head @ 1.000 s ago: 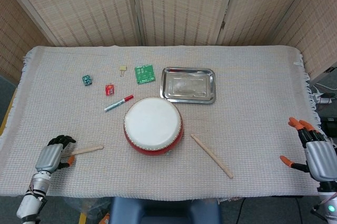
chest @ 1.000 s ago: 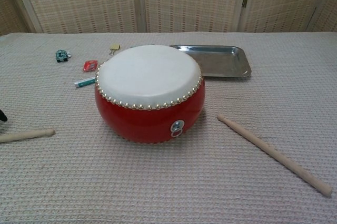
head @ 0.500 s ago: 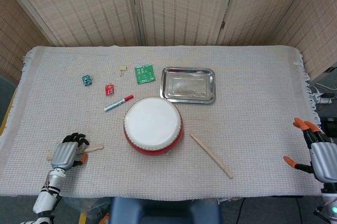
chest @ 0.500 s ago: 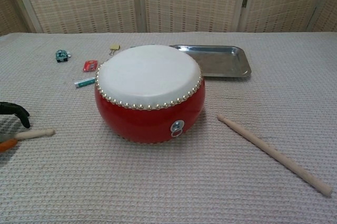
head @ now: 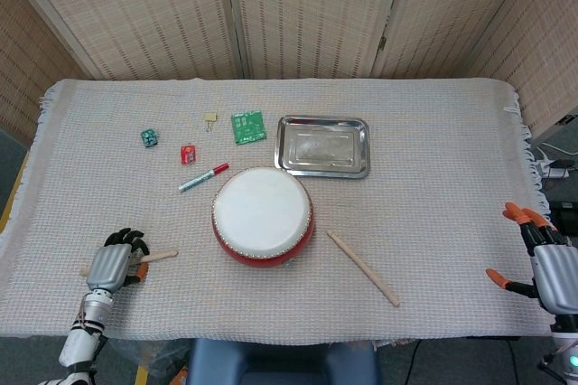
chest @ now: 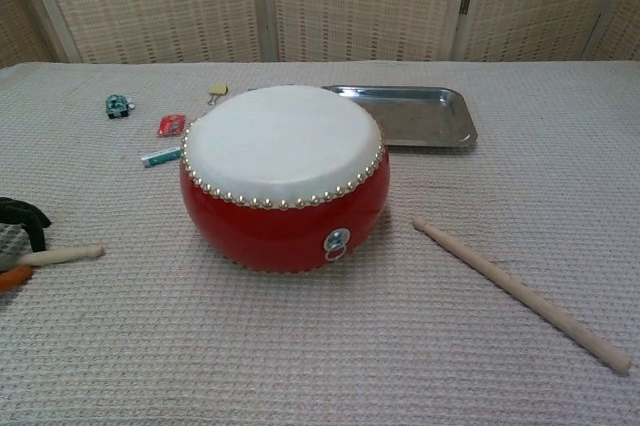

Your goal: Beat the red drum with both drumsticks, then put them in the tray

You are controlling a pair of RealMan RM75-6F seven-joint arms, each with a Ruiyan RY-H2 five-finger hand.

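Drum (head: 263, 217) red-bodied, white-skinned, studs ringing its rim

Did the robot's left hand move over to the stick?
Yes. The left hand has slid right across the table, toward the red drum. It now sits over the left drumstick, whose tip pokes out on the drum side.

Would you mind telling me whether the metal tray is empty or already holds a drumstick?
Empty. The tray shows only bare metal; both drumsticks lie on the cloth.
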